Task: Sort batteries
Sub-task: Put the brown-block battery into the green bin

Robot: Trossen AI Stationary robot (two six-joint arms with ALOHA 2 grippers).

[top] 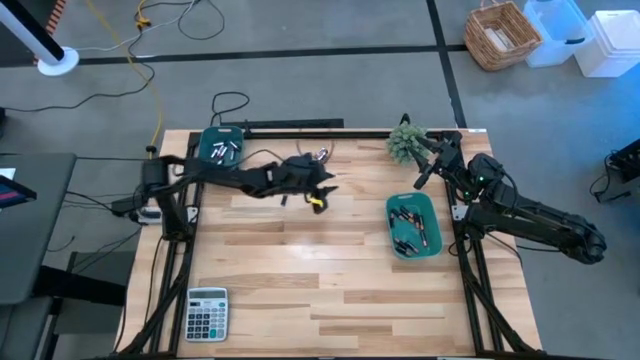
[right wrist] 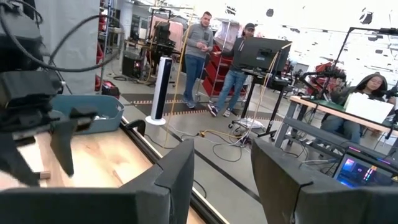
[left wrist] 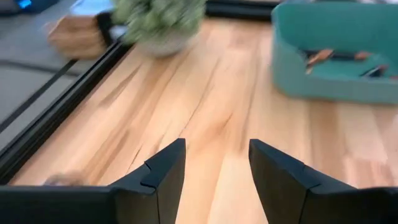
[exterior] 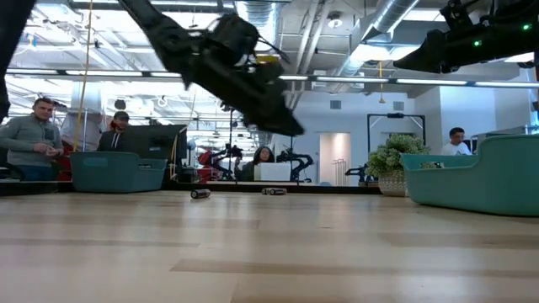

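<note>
Left hand (left wrist: 216, 171) open, empty, above the table (left wrist: 205, 112).

I'm working in a robotics lab, an open industrial hall. My pale wooden table (top: 300, 270) sits in a black metal frame (top: 470, 270) on grey concrete floor (top: 300, 80), with a yellow cable (top: 135, 55) trailing across it. Overhead run exposed silver ducts (exterior: 383, 17) and strip lights. Beyond the table, people sit at desks with dark monitors (exterior: 152, 139); two people stand by a black screen on a stand (right wrist: 258, 53). A white tower fan (right wrist: 160, 90) stands on the floor, and other dark robot arms (exterior: 215, 156) wait at far benches.
</note>
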